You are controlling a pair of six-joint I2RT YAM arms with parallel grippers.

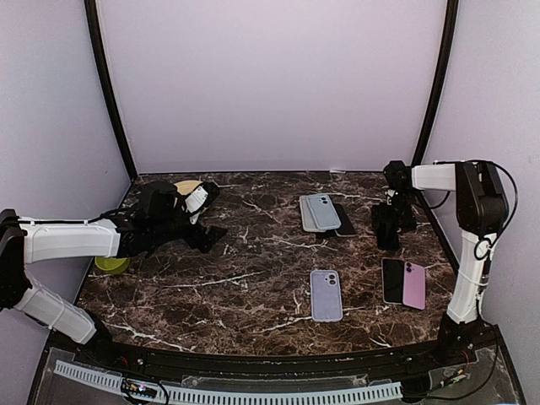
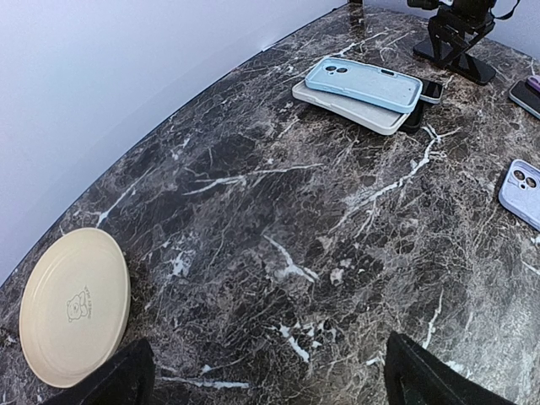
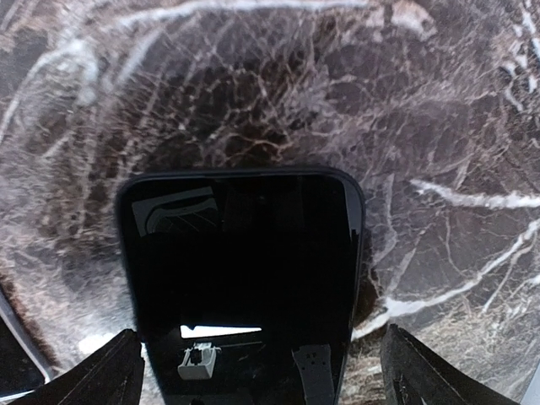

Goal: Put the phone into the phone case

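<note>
— Chiefly, what is cut off or hidden?

— Only part of a black, glossy-screened phone (image 3: 245, 270) is seen in the right wrist view, its lower end being lost at the frame edge. It lies flat, screen up, on the dark white-veined marble table (image 3: 422, 101). The fingers of the right gripper (image 3: 260, 337) are spread wide to either side of it. Whether they touch it cannot be told.

— What is added from above?

— The right gripper (image 1: 386, 229) is seen pointing down at the right of the table. Just nearer lie a black slab phone (image 1: 393, 280) and a pink phone (image 1: 413, 285), side by side. Which dark phone lies under the wrist camera cannot be settled. The left gripper (image 1: 207, 234) is held well above the table at the far left. In its own view its jaws stand wide apart, with only marble between them.

— And the cases?

— A pale blue phone case (image 2: 364, 83) is stacked askew on a grey phone case (image 2: 350, 108), with a second black phone (image 2: 430, 91) partly tucked beneath them. What they contain is hidden. A lavender phone case (image 1: 326, 295) lies alone, near the centre, open side up. It is clipped by the frame in the left wrist view, and whether a phone sits inside cannot be told. A round cream plate (image 2: 76, 316) is seen at the far left.
</note>
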